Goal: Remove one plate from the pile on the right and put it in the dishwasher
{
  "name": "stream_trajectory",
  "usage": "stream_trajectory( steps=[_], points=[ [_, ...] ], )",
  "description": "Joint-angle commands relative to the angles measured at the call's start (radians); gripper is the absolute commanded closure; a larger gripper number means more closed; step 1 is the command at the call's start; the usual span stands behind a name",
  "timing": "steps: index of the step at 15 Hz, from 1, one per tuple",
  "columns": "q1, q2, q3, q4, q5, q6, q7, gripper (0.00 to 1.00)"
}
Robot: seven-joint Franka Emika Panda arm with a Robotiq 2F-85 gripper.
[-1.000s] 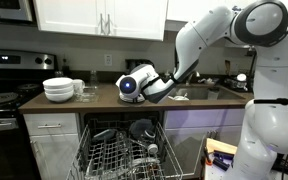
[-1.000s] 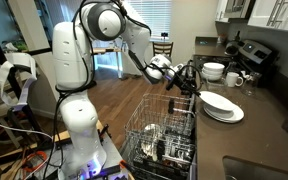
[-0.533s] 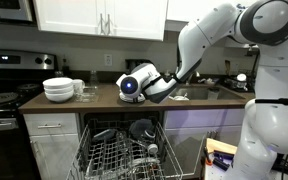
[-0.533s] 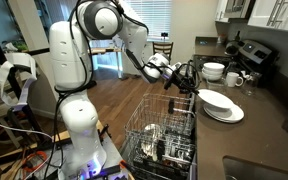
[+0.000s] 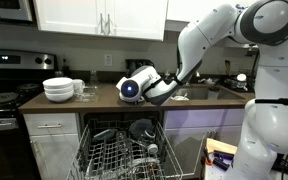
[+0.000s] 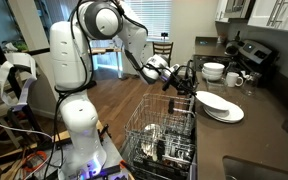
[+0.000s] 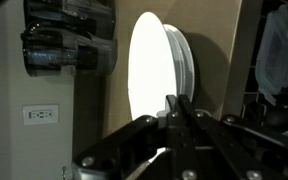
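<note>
At the grasp step, judging by the pose: reached in low with the gripper (image 6: 189, 88) at 9 o'clock of the pile (image 6: 222, 108), set on the counter (image 6: 269, 125) with the open dishwasher (image 6: 160, 140) at 7 o'clock of it. In the wrist view, looks closed on the near rim of the top plate (image 7: 149, 70), fingers (image 7: 170, 110) drawn almost together over that edge; cannot confirm how firm the hold is. Partly lifted: held tilted, the gripped side raised off the rest of the pile. Being round, has no long axis to speak of. Shows as if stood on edge in the wrist view, likely partly through the camera's roll, face toward 9 o'clock there. In an exterior view, hidden behind the arm (image 5: 159, 85). Next, probably: raise clear of the plates beneath without dragging them, swing toward 7 o'clock over the rack (image 6: 154, 122), then tip onto edge to slot between the tines.
</note>
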Motion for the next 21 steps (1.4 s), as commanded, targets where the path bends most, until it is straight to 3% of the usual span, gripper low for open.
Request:
stream_trajectory(
  steps=[1, 21],
  points=[
    [0.016, -0.025, 0.016, -0.021, -0.033, -0.027, 0.041, 0.97],
    [0.090, -0.082, 0.088, -0.127, -0.093, -0.099, 0.169, 0.97]
  ],
)
